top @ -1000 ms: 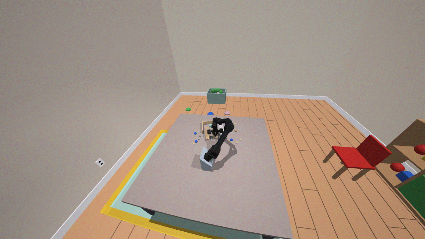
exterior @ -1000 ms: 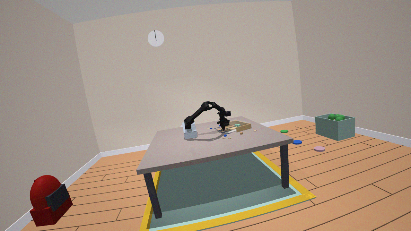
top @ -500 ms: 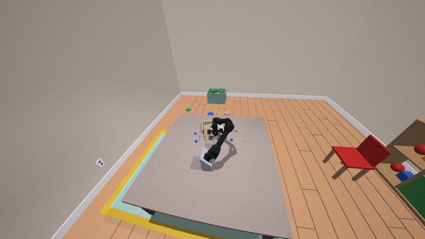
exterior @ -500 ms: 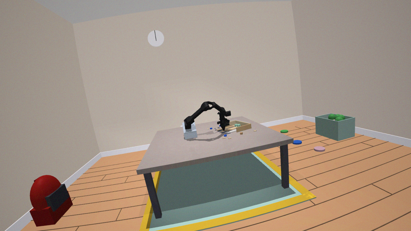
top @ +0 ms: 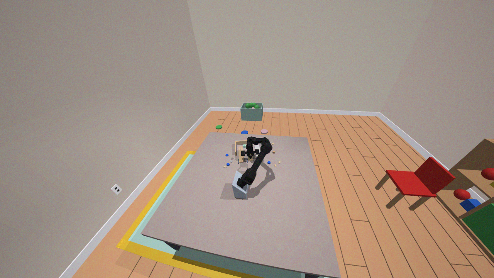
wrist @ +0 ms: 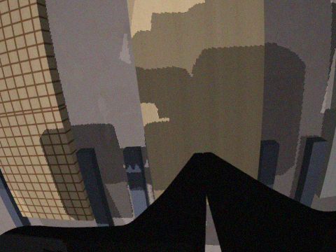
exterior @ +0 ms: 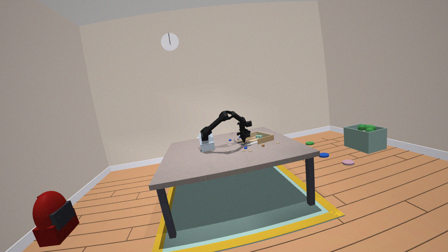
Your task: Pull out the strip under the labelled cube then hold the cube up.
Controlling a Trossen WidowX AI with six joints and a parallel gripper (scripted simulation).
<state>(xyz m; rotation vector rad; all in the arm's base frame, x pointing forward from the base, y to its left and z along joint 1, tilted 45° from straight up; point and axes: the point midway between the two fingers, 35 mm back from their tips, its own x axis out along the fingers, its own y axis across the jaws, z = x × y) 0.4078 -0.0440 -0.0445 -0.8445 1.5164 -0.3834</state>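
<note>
My gripper (top: 250,157) (exterior: 244,141) (wrist: 203,161) points down at the front of the strips, its fingertips together with nothing seen between them. In the wrist view it overlaps the near part of a plain tan strip (wrist: 210,105). A tan strip with a brown grid (wrist: 22,91) lies to the left, and a pale grey strip (wrist: 328,171) shows at the right edge. Mint-green cubes (top: 244,146) (exterior: 258,136) are in the open-fronted wooden box (exterior: 265,138). Their labels, and which strip bears the labelled cube, cannot be made out. The arm partly hides the box.
Blue-grey posts (wrist: 92,182) (wrist: 269,157) stand beside the near strip ends in the wrist view. Small blue pieces (top: 268,162) (exterior: 245,147), a brown cube (exterior: 263,145) and several tan bits lie around the strips on the table (top: 276,221). The arm stands on a pale blue base (top: 240,193).
</note>
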